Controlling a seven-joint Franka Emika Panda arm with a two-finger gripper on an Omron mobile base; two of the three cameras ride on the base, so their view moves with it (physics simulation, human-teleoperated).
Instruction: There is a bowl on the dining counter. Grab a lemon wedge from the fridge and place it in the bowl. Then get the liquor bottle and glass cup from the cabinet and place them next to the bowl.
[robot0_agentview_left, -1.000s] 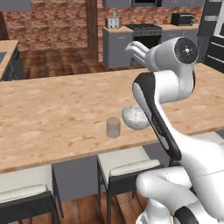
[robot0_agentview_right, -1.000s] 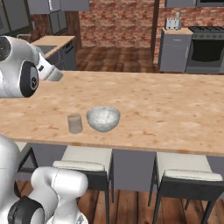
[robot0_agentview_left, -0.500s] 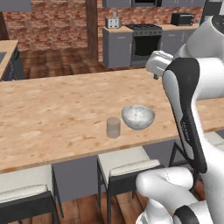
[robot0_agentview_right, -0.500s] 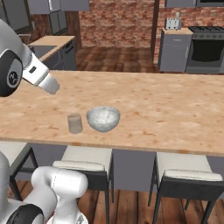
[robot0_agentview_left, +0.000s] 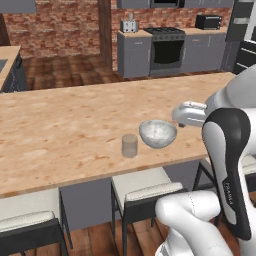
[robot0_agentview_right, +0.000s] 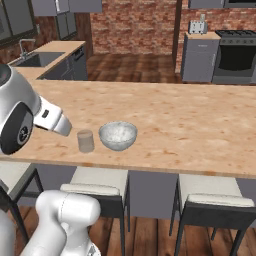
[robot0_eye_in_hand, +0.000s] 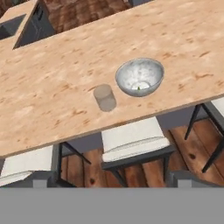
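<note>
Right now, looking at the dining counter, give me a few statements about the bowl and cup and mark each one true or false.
1. The glass cup stands upright on the dining counter. True.
2. The cup is inside the bowl. False: it stands beside the bowl, apart from it.
3. The liquor bottle stands next to the bowl. False: just the cup stands by the bowl.
4. Pale stools sit under the counter's near edge. True.
5. The bowl is tipped on its side. False: it sits upright, opening upward.
</note>
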